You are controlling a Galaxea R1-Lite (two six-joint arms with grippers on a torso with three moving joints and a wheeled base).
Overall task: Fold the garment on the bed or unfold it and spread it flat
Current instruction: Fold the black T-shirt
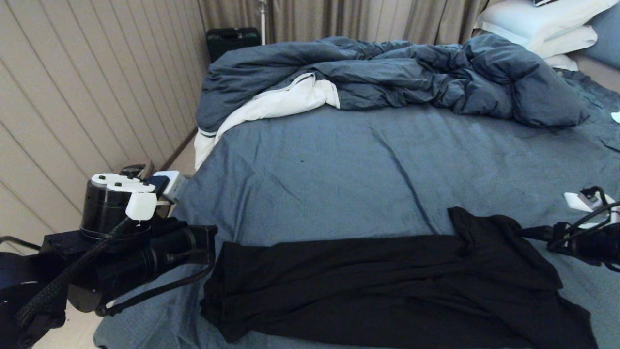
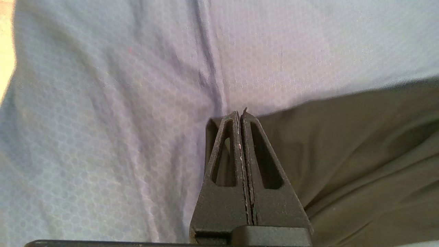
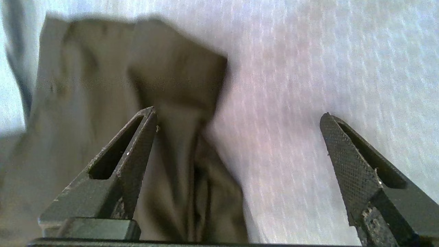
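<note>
We note the left gripper [image 2: 241, 115] clenched at the garment [image 1: 387, 286] edge — the right gripper [image 3: 240, 118] spread wide above it.

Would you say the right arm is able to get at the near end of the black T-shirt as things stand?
Probably yes: the right pincer stands open just over the T-shirt, where its bunched end lies on the bed, and nothing sits between them.

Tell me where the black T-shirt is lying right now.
In the head view the black cotton T-shirt lies rumpled along the near edge of the slate-blue bed sheet, between the shut left claw and the open right claw.
</note>
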